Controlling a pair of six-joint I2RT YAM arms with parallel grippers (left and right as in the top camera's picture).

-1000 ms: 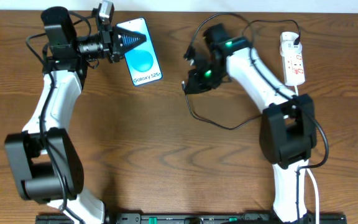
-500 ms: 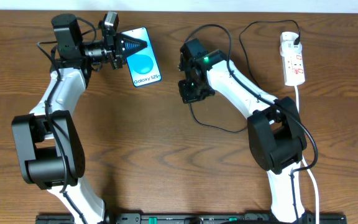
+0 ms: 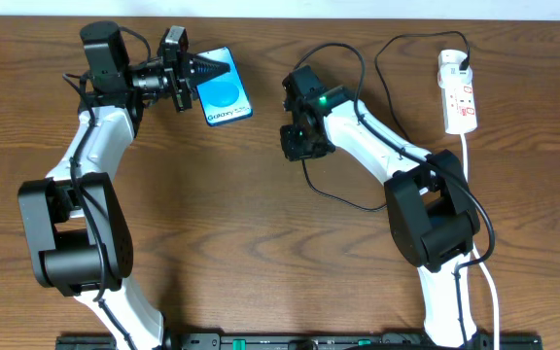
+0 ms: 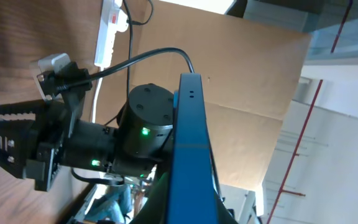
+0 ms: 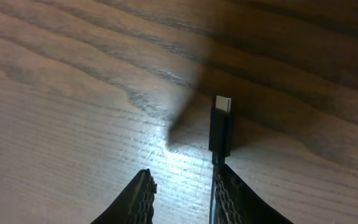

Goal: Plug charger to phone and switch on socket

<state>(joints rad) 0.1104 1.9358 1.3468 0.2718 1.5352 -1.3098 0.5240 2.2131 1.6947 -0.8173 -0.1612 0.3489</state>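
Blue phone [image 3: 227, 97] tilted in left gripper [image 3: 220, 68] | charger [image 5: 220, 127] tip over open table [image 3: 261, 243]

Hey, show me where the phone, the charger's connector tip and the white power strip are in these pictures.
phone [image 3: 227, 93], overhead view, on its blue screen.
charger connector tip [image 5: 221, 132], right wrist view, on the black connector body.
white power strip [image 3: 460, 105], overhead view, on its white casing.

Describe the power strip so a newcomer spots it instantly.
On the wooden table, look at the far right corner. The power strip lies there: a small white bar with red switches and a thick white cord, unlike the thin black cable nearby.
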